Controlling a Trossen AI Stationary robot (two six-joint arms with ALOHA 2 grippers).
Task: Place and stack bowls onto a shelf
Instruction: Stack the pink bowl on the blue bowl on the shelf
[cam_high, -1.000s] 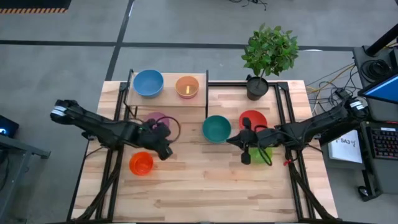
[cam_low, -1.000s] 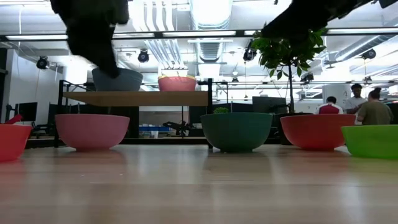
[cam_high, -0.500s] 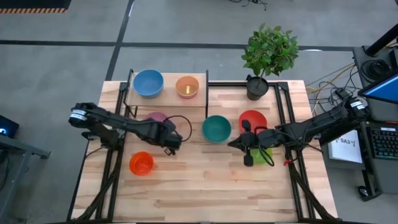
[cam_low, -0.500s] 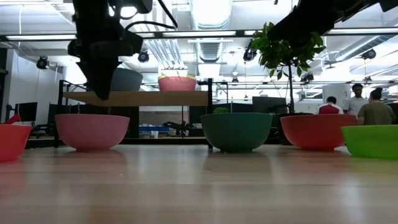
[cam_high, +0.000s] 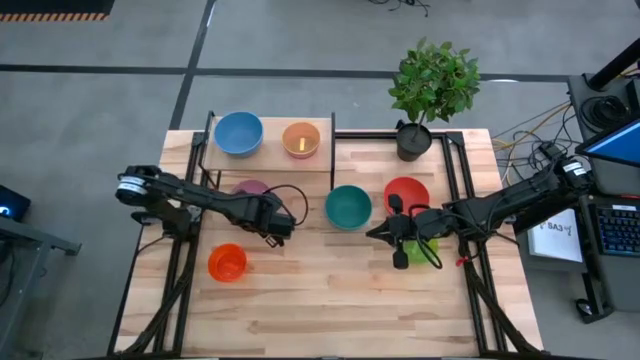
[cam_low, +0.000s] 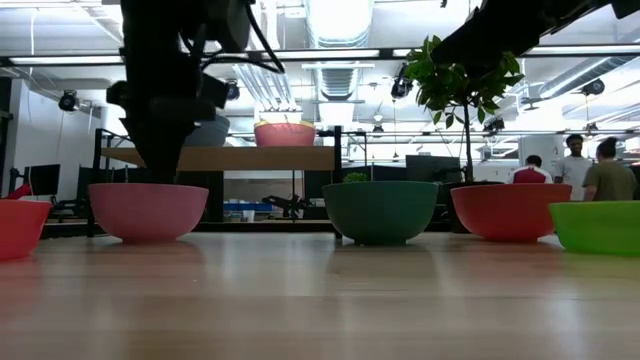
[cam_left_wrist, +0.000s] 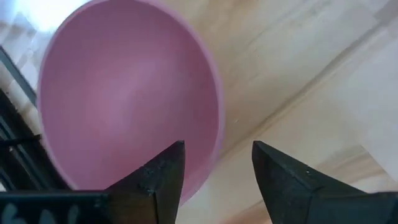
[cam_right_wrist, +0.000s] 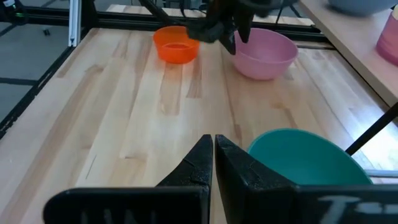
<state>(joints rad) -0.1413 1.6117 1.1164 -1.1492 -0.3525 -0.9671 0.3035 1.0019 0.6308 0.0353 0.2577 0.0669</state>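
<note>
The pink bowl (cam_high: 250, 188) (cam_low: 148, 211) stands on its base on the table, in front of the shelf (cam_high: 268, 155). My left gripper (cam_left_wrist: 217, 163) (cam_high: 272, 215) is open and points down over the bowl's right rim (cam_left_wrist: 213, 118), one finger above the inside and one outside, with a gap on both sides. On the shelf stand a blue bowl (cam_high: 238, 132) and an orange bowl (cam_high: 301, 140). My right gripper (cam_right_wrist: 213, 149) (cam_high: 375, 232) is shut and hovers between the teal bowl (cam_high: 347, 206) and the green bowl (cam_high: 424, 251).
A small orange bowl (cam_high: 227, 262) sits near the table's left near side. A red bowl (cam_high: 405, 190) stands right of the teal one. A black plant pot (cam_high: 413, 140) stands at the far right. The table's near half is bare wood. People (cam_low: 598, 175) stand in the room behind.
My left gripper has come down over the pink bowl's rim. The bowls have stayed where they were.
</note>
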